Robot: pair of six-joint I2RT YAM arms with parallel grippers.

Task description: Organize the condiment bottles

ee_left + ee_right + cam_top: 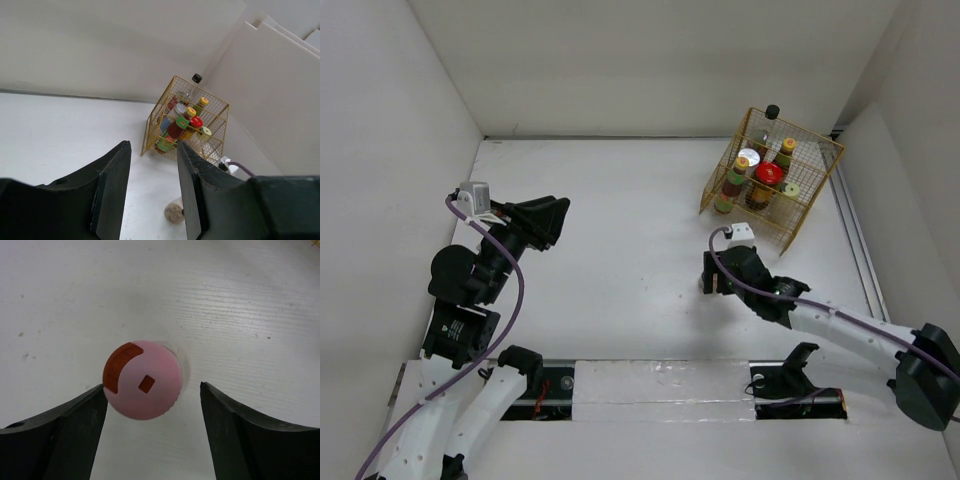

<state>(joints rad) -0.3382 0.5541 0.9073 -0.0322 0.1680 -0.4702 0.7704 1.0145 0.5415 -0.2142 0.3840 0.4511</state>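
A pink-capped bottle [142, 380] with red shaker openings stands alone on the white table. My right gripper [152, 386] is open and straddles it from above, with the cap nearer the left finger; in the top view that gripper [713, 278] hides the bottle. The other condiment bottles stand in the gold wire basket [810, 215]: black cap [772, 111], yellow-red [785, 150], red cap [768, 175], silver lid [748, 157], yellow-green [790, 188] and green-red striped [730, 185]. My left gripper [555, 215] is open, empty and raised at the left.
The basket [157, 130] stands at the back right, near the right wall [910, 170]. A small bottle [175, 212] shows past my left fingers [192, 170] in the left wrist view. White walls enclose the table on three sides.
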